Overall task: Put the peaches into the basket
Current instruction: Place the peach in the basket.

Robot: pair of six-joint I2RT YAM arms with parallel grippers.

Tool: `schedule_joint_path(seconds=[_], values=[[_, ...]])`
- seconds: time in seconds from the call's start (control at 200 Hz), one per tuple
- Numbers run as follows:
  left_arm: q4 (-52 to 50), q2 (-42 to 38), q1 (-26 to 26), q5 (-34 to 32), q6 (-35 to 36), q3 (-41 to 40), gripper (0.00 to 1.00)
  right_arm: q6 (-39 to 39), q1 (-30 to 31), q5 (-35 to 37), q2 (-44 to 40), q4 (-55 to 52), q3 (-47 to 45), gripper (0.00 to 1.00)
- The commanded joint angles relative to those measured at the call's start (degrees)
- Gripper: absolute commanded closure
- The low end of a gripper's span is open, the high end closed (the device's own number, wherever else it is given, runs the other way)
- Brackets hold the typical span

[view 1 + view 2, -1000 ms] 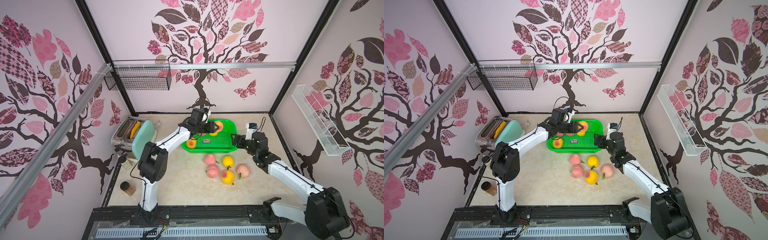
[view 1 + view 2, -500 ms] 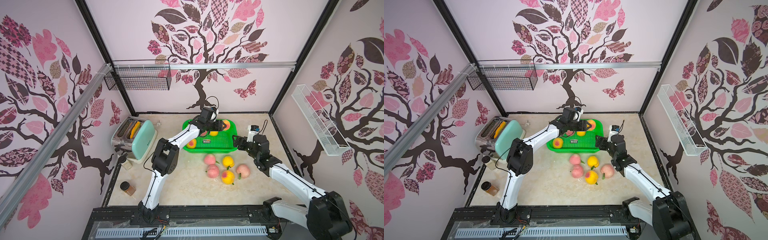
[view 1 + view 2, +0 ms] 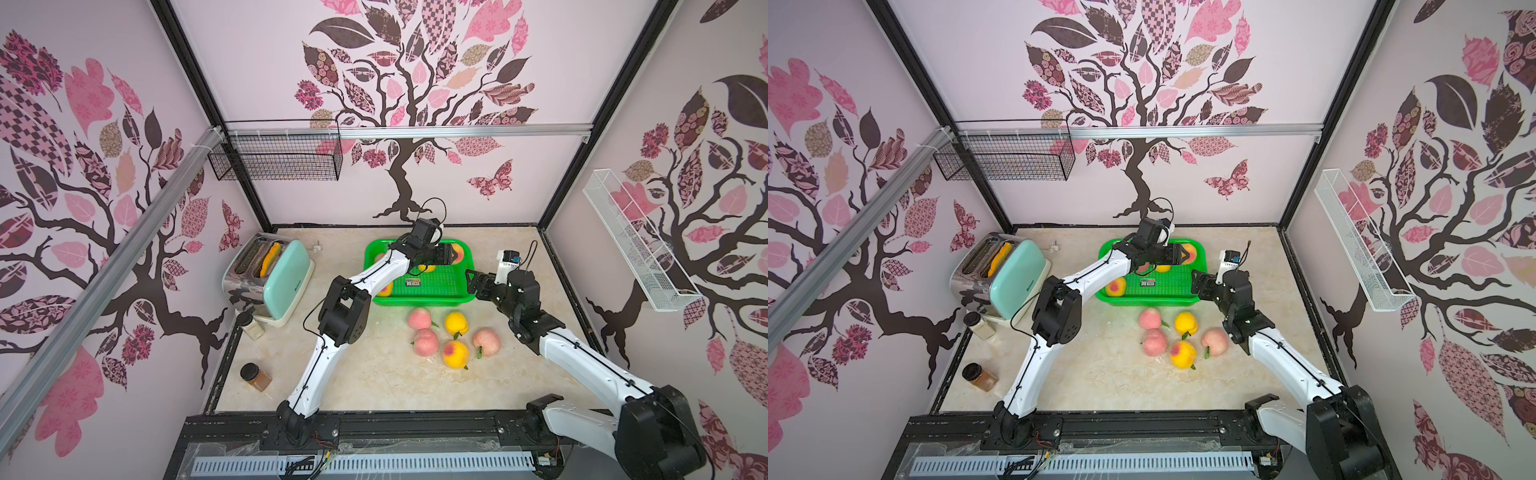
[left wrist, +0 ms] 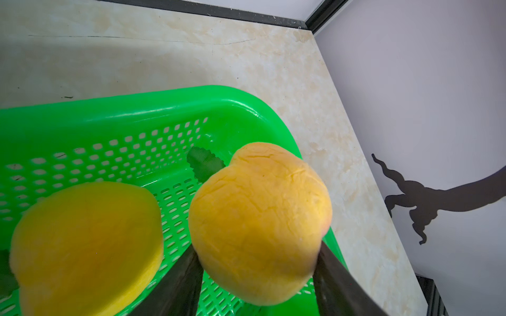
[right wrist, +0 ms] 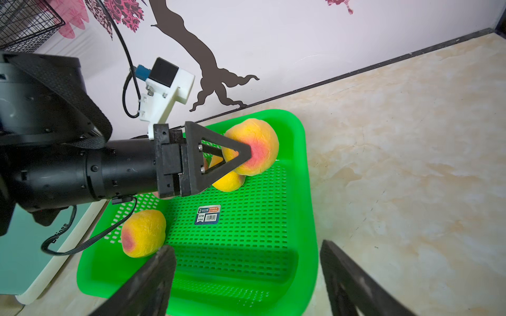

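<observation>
Your left jaws pinch a yellow-orange peach (image 4: 260,219) from both sides at the far right corner of the green basket (image 4: 153,109). Your right jaws hang spread and empty beside the basket. Five more peaches (image 3: 425,341) lie on the bench (image 3: 374,382).

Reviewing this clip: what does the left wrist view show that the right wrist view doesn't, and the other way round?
Only the left wrist view: the green leaf behind the held peach, and both fingers of the left end effector flanking that fruit.
Only the right wrist view: the label sticker on the basket floor, a red-blushed peach lying alone, the toaster, and the right end effector, open and empty.
Both: the green basket, the held peach at one corner of it, and a yellow peach beside it.
</observation>
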Motion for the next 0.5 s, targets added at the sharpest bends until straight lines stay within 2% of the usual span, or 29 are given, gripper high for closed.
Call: schedule_joint_path(seconds=[0.0, 0.205, 0.495], values=[[0.01, 1.13, 0.00, -1.48, -0.33, 1.76, 0.37, -0.03, 0.28, 0.63, -0.77, 1.15, -0.24, 0.15], [-0.32, 1.97, 0.04, -3.28, -0.22, 2.00, 0.34, -0.03, 0.24, 0.46, -0.59, 1.27, -0.15, 0.15], [-0.48, 2.62, 0.04, -3.96, -0.73, 1.93, 0.25, 0.06, 0.27, 0.06, -0.77, 1.26, -0.24, 0.15]])
